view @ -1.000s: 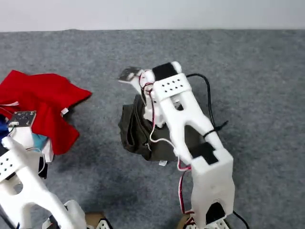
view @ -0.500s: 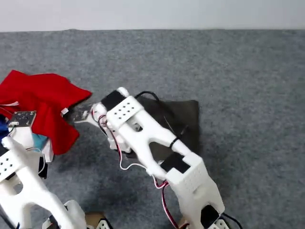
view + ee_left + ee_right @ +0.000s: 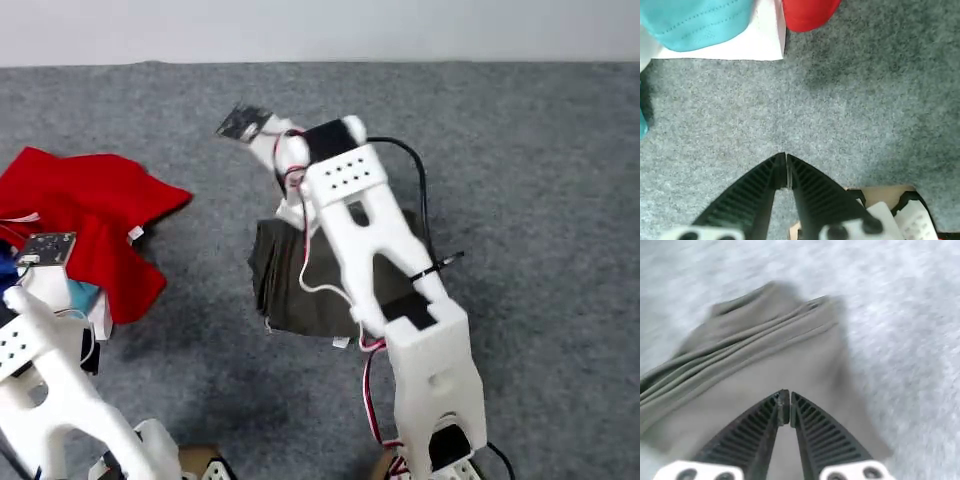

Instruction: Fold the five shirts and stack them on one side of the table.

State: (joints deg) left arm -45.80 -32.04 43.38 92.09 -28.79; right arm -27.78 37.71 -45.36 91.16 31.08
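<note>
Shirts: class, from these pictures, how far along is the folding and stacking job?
Done: the olive shirt lies roughly folded mid-table. In hand: nothing; the right fingers are shut above it, the left fingers shut over bare table. Left: the red shirt lies crumpled beside teal cloth and white cloth; no folded stack yet.

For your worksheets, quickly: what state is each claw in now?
Left claw: closed, holding nothing.
Right claw: closed, holding nothing, over the olive shirt.

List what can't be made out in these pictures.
High view: the olive shirt has its middle hidden under the right arm.
Right wrist view: the olive shirt's folds are blurred.
Left wrist view: the teal shirt and white shirt are cut off by the picture's edge.
</note>
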